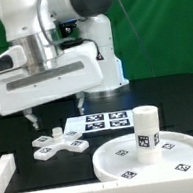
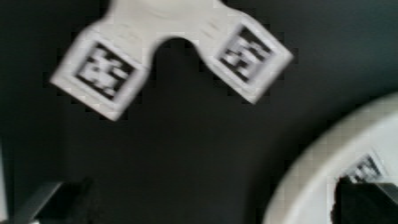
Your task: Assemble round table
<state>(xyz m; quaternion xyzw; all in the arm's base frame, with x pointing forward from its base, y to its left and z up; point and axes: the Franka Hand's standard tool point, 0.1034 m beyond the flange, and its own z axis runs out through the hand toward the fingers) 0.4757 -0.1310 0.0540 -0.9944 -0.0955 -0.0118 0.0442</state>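
The cross-shaped base (image 1: 57,143) lies flat on the black table at the exterior view's left, with tags on its arms. Two of its arms (image 2: 103,66) fill the wrist view. The large round disc (image 1: 179,152) lies flat at the exterior view's right, and its rim (image 2: 329,165) shows in the wrist view. The short thick leg (image 1: 147,125) stands upright on the disc. My gripper (image 1: 54,113) hangs a little above the base with its jaws wide apart and nothing between them. In the wrist view two dark fingertips show at the picture's bottom corners.
The marker board (image 1: 108,120) lies on the table behind the disc, to the exterior view's right of the base. A white border rim (image 1: 7,169) runs along the table's front and sides. The arm's white body fills the upper part of the exterior view.
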